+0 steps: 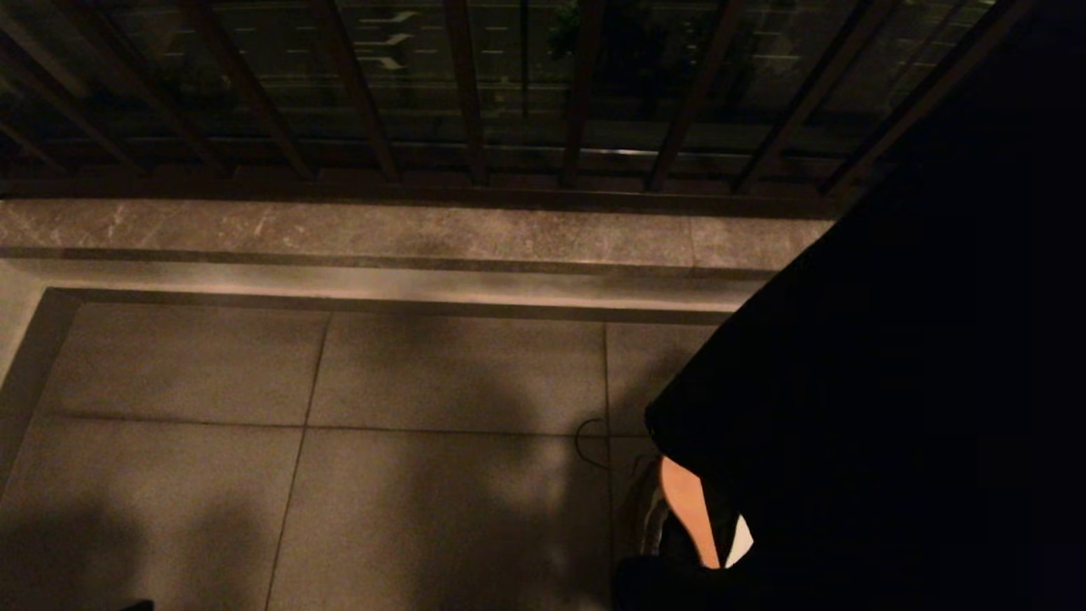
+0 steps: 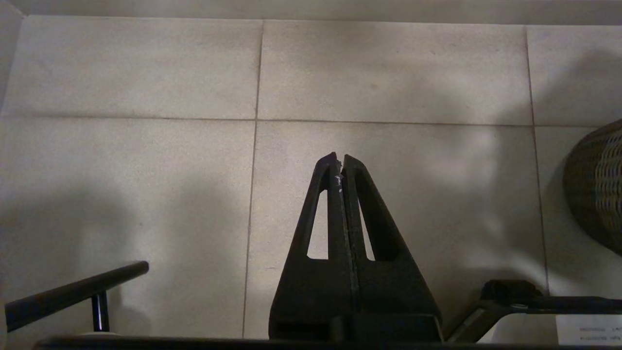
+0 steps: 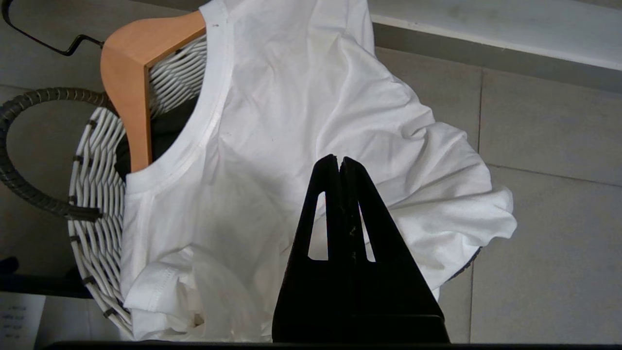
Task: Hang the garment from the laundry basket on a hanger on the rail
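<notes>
A white T-shirt, the garment (image 3: 301, 97), lies draped over the laundry basket (image 3: 92, 184), a woven white basket with a dark looped handle. A wooden hanger (image 3: 131, 63) with a black wire hook sticks out of the shirt's neck. My right gripper (image 3: 338, 159) hangs above the shirt, shut and holding nothing. My left gripper (image 2: 338, 158) is shut over bare floor tiles, with the basket's wall (image 2: 597, 184) off to its side. In the head view only a bit of the hanger (image 1: 685, 507) and garment (image 1: 740, 540) shows. The rail is out of view.
A large black shape (image 1: 891, 382) fills the right of the head view and hides most of the basket. A stone ledge (image 1: 382, 233) and a dark barred window railing (image 1: 467, 93) run along the far side. Pale floor tiles (image 1: 339, 475) stretch to the left.
</notes>
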